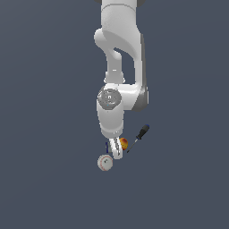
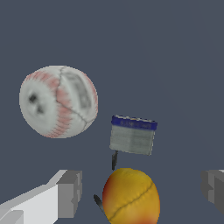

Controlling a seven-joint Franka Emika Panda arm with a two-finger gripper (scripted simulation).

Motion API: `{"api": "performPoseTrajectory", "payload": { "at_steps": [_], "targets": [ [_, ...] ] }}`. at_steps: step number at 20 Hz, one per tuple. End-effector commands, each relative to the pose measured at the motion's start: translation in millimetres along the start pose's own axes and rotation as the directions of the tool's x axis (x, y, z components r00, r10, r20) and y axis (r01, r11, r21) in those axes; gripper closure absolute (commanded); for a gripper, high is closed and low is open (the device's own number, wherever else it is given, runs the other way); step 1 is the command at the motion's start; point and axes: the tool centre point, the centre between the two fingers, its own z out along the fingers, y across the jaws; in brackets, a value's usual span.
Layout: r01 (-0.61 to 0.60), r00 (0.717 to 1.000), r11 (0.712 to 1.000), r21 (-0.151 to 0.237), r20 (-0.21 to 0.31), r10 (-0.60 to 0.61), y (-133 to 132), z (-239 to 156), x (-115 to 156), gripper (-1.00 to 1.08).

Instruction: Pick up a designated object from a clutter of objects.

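Flat, plain grey-blue surface (image 1: 44,179); no walls visible. Gripper (image 2: 141,192) fingers spread apart above orange-red ball (image 2: 131,197), holding nothing. Grey block (image 2: 132,135) lies beside baseball (image 2: 58,101).

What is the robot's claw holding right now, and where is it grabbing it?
Nothing yet. The gripper is open, its fingers set wide apart. The orange-red ball sits between them untouched, and the small grey block lies free beyond it.

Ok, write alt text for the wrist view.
A small grey block with a dark blue end lies apart from a red-stitched white baseball and an orange-yellow ball, all on a dark grey surface. The open claw has the orange-yellow ball between its fingers.
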Motion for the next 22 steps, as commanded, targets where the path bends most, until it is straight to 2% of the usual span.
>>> {"api": "performPoseTrajectory", "payload": {
  "at_steps": [1,9,16,22],
  "targets": [
    [-0.048,0.999,0.999,-0.001,-0.008,0.048,0.6,8.6,1.2,-0.92],
    [-0.127,0.992,0.992,-0.003,-0.023,0.127,2.3,23.4,3.2,-0.92],
    [-0.128,0.991,0.992,-0.004,-0.024,0.128,2.6,27.1,3.0,-0.92],
    [-0.132,0.991,0.991,-0.004,-0.024,0.132,3.7,50.5,4.0,-0.92]
  ]
}}
